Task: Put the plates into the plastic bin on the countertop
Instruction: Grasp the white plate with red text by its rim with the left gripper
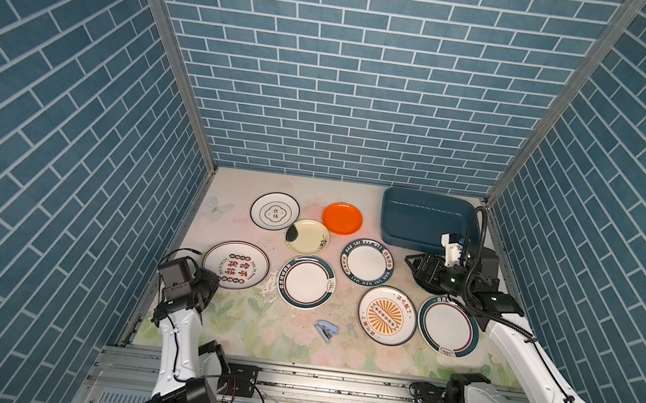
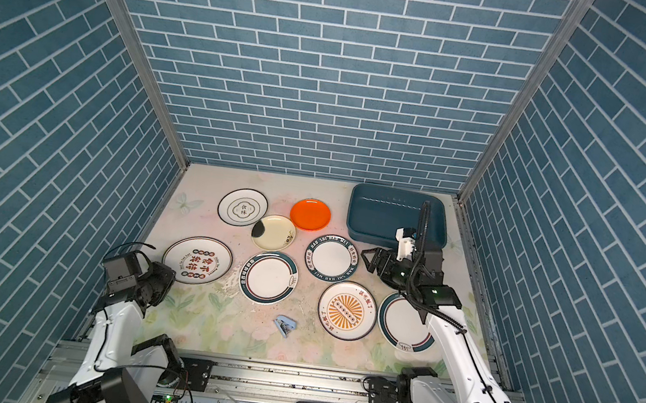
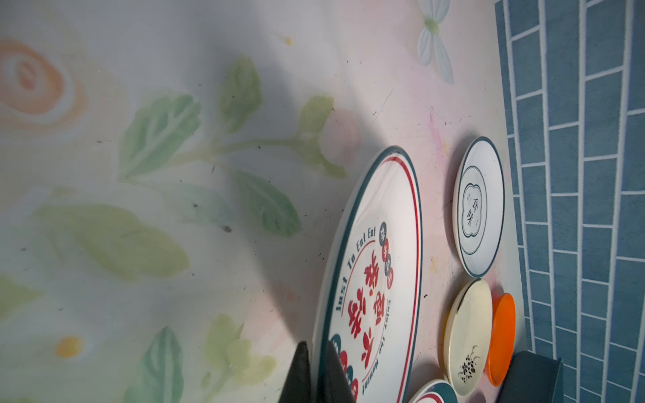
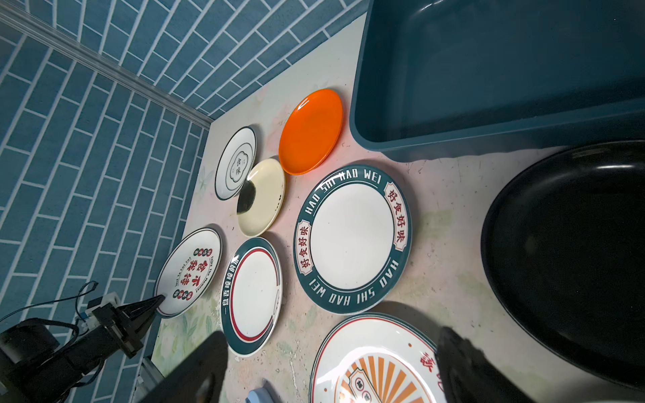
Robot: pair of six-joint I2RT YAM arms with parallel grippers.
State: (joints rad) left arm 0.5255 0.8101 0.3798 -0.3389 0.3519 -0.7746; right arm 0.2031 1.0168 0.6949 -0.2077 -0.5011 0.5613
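From my screen the orange plate and black plate look smooth and glossy, the white lettered plate glazed. The plastic bin has a softer sheen. The tabletop reads matt, printed, scuffed; the lower rails bare metal.

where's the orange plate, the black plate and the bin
orange plate (image 1: 342, 218): in a top view, flat centre
black plate (image 4: 572, 258): right wrist view, dark inner well
plastic bin (image 1: 419, 222): in a top view, bare floor
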